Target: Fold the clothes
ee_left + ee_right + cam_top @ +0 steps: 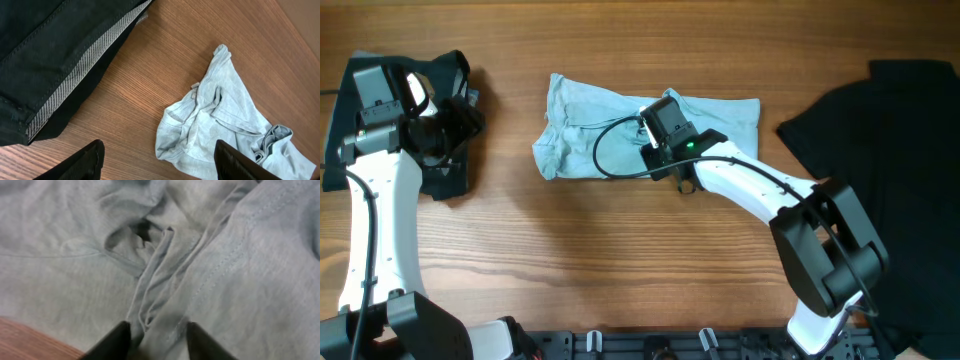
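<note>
The pale aqua-blue T-shirt [580, 130] lies crumpled on the wooden table at centre back. My right gripper [655, 125] is down on its middle. In the right wrist view the fingers [157, 337] are parted around a raised fold of the aqua fabric [240, 270]. My left gripper [440, 125] hovers at the far left over a black T-shirt with grey lining [450, 75]. In the left wrist view its fingers [157, 162] are wide apart and empty above bare wood, between the black shirt [45, 45] and the aqua shirt [220, 115].
Another black garment [900, 150] covers the table's right side and hangs past the edge. The right arm's cable [605, 150] loops over the aqua shirt. Bare wood [570, 260] fills the front of the table.
</note>
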{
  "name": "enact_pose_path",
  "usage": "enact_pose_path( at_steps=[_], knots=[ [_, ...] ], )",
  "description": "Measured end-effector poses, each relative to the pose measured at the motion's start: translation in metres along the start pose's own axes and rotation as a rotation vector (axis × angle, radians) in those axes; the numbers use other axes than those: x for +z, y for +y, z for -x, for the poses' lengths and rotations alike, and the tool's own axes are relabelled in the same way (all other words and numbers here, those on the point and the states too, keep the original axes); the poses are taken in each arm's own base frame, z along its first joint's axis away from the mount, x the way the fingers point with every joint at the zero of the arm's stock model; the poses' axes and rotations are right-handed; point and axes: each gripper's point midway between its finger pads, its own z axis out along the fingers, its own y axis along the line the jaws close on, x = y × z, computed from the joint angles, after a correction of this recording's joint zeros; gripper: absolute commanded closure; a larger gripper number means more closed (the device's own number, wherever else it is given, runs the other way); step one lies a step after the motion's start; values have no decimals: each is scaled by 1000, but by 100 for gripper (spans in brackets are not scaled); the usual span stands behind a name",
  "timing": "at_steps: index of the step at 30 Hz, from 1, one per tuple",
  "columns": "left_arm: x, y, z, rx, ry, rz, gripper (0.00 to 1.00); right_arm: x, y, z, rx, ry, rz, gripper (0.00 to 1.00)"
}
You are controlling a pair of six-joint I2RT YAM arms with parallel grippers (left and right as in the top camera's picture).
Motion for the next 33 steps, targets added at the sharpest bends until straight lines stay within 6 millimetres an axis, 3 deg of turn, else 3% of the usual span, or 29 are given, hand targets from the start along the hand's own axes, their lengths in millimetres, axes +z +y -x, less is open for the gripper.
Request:
enact_pose_path(
  at_steps=[1,4,6,8,10,11,16,21,26,27,28,29,33],
  knots=[
    [0,0,0,0,0,0,30,1,-1,-1,-3,3,-6,43],
    [0,0,0,0,0,0,30,1,-4,-9,-11,35,-24,38],
    [0,0,0,0,2,1,30,0,-4,-19,-16,77,-22,47],
    [0,0,-1,-1,3,1,30,1,-3,-21,-12,85,-12,65],
    [0,0,-1,-1,3,2,30,1,-1,-18,-15,74,-3,89],
    [0,0,-1,-1,3,1,30,2,0,-17,-17,70,1,95],
    [0,0,-1,-1,3,2,30,-6,-1,-15,-27,102,-2,96],
    [0,0,-1,-1,3,2,29,-36,2,20,-34,30,16,96],
    [0,0,-1,-1,3,1,29,-45,7,8,-37,85,52,95],
    [0,0,-1,-1,3,1,29,-45,8,5,-37,97,61,85],
    [0,0,-1,-1,2,1,29,-45,9,3,-39,102,65,50],
    [0,0,0,0,-1,-1,28,-45,10,3,-45,105,73,26],
    [0,-2,3,4,-12,-10,27,-45,12,7,-69,88,86,20]
  ],
)
